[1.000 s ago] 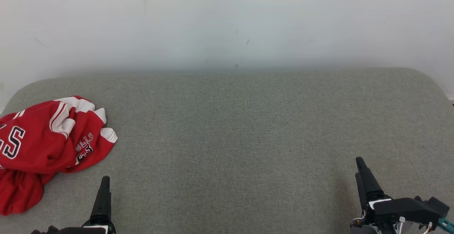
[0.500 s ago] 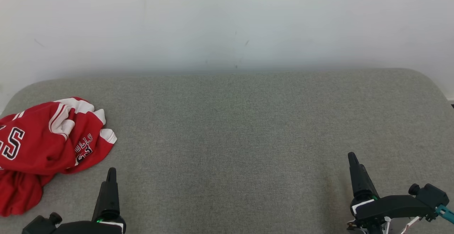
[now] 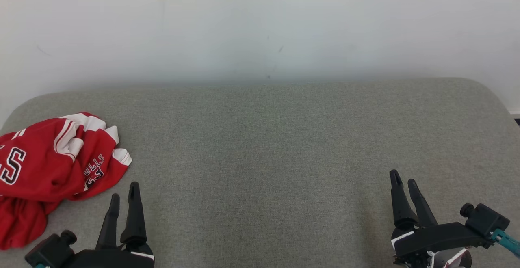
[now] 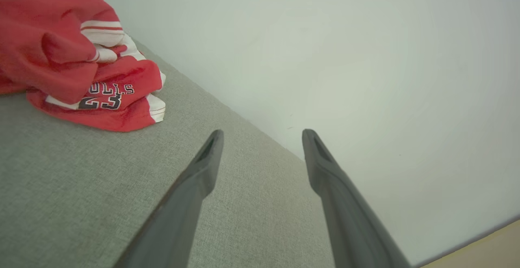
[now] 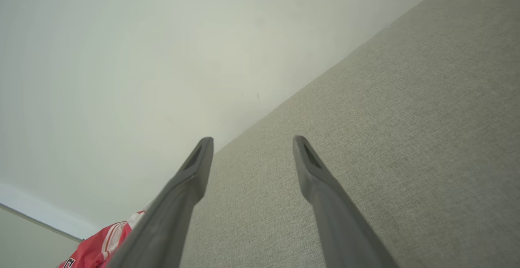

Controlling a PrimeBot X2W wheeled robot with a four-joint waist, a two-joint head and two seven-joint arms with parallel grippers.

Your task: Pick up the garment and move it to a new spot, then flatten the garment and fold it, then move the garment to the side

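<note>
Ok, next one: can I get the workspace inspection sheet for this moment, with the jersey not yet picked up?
Surface: grey fabric pad, rounded far corners.
Job's things: red jersey, crumpled, at the pad's left edge, untouched.
Clutter: nothing seen.
Hands: left hand open, empty, beside the jersey but apart from it; right hand open, empty, low on the right.
Cables: short teal piece at the right wrist; cannot tell if it is a cable.
Surroundings: pale wall behind, with a few small dark marks.

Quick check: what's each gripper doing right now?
Left gripper: open, empty, apart from the garment.
Right gripper: open, empty.
</note>
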